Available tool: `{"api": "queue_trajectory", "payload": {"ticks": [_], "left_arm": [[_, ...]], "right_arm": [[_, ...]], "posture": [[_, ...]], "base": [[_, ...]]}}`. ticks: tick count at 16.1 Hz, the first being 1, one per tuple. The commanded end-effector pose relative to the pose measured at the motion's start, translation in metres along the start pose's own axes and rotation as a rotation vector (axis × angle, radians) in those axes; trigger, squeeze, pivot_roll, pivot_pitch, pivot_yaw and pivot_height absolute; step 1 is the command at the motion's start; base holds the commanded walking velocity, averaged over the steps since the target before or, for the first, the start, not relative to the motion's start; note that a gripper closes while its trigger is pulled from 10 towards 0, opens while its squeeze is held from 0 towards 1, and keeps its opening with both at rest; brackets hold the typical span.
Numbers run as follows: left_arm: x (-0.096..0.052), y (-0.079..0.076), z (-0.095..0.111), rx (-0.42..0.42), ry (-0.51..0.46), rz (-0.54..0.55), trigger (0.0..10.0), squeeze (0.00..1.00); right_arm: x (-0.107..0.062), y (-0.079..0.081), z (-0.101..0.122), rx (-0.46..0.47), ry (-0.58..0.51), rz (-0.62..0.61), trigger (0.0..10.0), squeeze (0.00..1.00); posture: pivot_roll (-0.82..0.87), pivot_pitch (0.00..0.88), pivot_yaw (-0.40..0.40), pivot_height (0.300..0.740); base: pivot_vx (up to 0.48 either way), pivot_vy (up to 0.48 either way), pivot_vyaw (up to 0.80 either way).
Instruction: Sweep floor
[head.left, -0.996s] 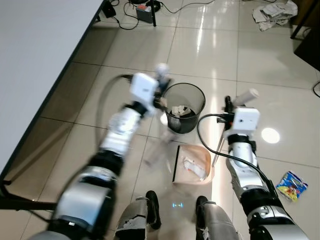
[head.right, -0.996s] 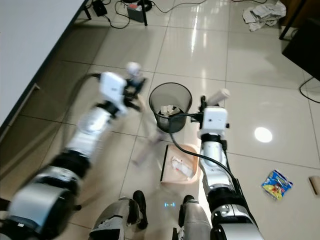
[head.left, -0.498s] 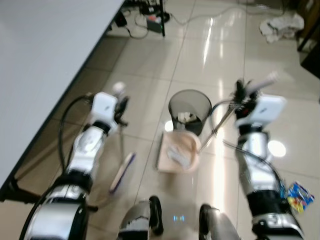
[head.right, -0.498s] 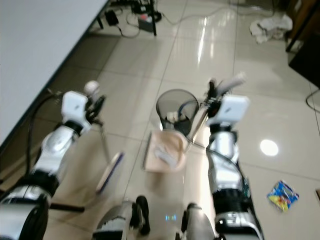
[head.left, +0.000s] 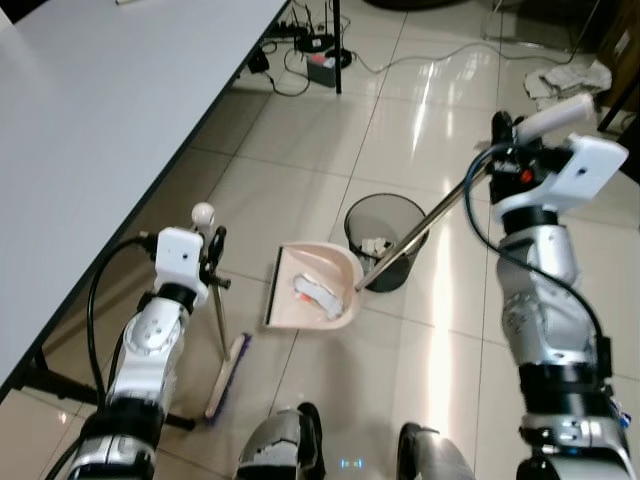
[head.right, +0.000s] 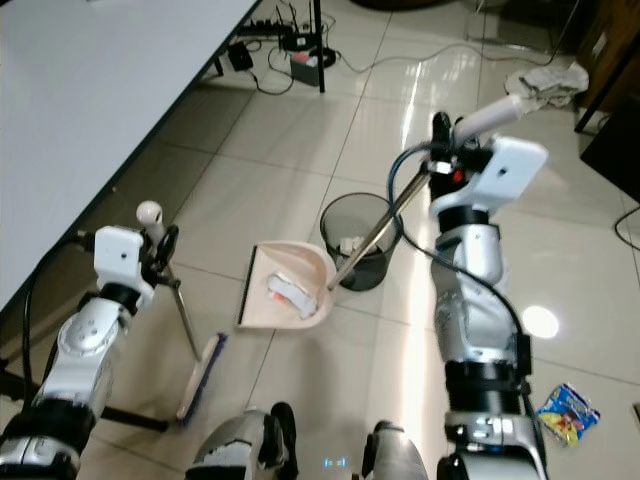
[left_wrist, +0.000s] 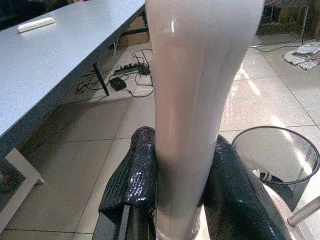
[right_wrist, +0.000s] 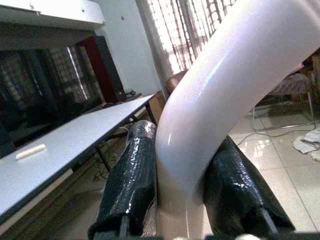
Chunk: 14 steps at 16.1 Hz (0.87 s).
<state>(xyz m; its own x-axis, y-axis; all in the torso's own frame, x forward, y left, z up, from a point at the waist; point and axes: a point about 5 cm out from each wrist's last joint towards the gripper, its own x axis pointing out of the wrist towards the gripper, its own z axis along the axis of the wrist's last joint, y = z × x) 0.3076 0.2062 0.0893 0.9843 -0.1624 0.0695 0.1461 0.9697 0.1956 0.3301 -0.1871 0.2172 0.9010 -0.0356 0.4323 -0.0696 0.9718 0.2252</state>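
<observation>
Both handles clamped between jaws: broom (head.left: 222, 340) left, dustpan (head.left: 312, 290) right.

We see two silver arms with black joint bands, each ending in a white boxy wrist block. Black cables loop from both forearms. Glossy black fingers (left_wrist: 142, 175) show a wrinkled, textured skin. Dark feet sit below.

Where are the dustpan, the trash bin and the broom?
dustpan (head.left: 318, 278): left eye view, on its pink inner floor.
trash bin (head.left: 385, 216): left eye view, on its dark mesh wall.
broom (head.right: 199, 375): right eye view, on its brush head near the floor.
</observation>
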Motion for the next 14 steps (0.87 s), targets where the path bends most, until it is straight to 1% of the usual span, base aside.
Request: {"api": "queue_trajectory", "payload": {"ticks": [1, 2, 3, 4, 6, 7, 8, 11, 13, 14], "left_arm": [[0.000, 0.000, 0.007, 0.018, -0.020, -0.008, 10.0, 0.00], [-0.001, -0.003, 0.010, 0.019, -0.029, -0.015, 10.0, 0.00], [-0.001, -0.007, 0.015, 0.013, -0.046, -0.024, 10.0, 0.00], [-0.004, -0.013, 0.022, 0.000, -0.071, -0.027, 10.0, 0.00], [-0.006, -0.018, 0.029, -0.018, -0.099, -0.033, 10.0, 0.00], [-0.007, -0.022, 0.034, -0.037, -0.115, -0.044, 10.0, 0.00], [-0.007, -0.023, 0.037, -0.042, -0.120, -0.049, 10.0, 0.00], [-0.009, -0.025, 0.040, -0.035, -0.114, -0.044, 10.0, 0.00], [-0.009, -0.024, 0.043, -0.029, -0.116, -0.036, 10.0, 0.00], [-0.009, -0.023, 0.043, -0.028, -0.115, -0.034, 10.0, 0.00]], "right_arm": [[0.007, 0.007, 0.022, 0.034, -0.086, 0.032, 10.0, 0.00], [0.011, 0.008, 0.031, 0.028, -0.108, 0.034, 10.0, 0.00], [0.015, 0.008, 0.042, -0.001, -0.138, 0.029, 10.0, 0.00], [0.016, 0.005, 0.055, -0.052, -0.177, 0.013, 10.0, 0.00], [0.013, 0.000, 0.064, -0.078, -0.198, -0.010, 10.0, 0.00], [0.011, -0.002, 0.070, -0.079, -0.209, -0.021, 10.0, 0.00], [0.010, -0.004, 0.074, -0.077, -0.222, -0.033, 10.0, 0.00], [0.008, -0.013, 0.086, -0.068, -0.251, -0.074, 10.0, 0.00], [0.011, -0.019, 0.090, -0.048, -0.256, -0.096, 10.0, 0.00], [0.012, -0.021, 0.090, -0.041, -0.259, -0.101, 10.0, 0.00]], "posture": [[0.00, 0.107, 0.105, 0.740], [0.01, 0.106, 0.103, 0.740], [0.01, 0.105, 0.100, 0.740], [0.01, 0.102, 0.094, 0.740], [0.01, 0.100, 0.094, 0.740], [0.01, 0.098, 0.096, 0.740], [0.00, 0.091, 0.097, 0.740], [0.01, 0.075, 0.084, 0.740], [0.01, 0.069, 0.080, 0.740], [0.01, 0.066, 0.079, 0.740]], "base": [[0.000, 0.000, 0.00], [0.000, 0.000, 0.00], [0.000, 0.000, 0.00], [0.000, 0.000, 0.00], [0.000, 0.000, 0.00], [0.262, 0.000, 0.00], [0.330, 0.000, -0.46], [0.345, 0.000, -0.52], [0.381, 0.000, -0.48], [0.394, 0.000, 0.00]]}}
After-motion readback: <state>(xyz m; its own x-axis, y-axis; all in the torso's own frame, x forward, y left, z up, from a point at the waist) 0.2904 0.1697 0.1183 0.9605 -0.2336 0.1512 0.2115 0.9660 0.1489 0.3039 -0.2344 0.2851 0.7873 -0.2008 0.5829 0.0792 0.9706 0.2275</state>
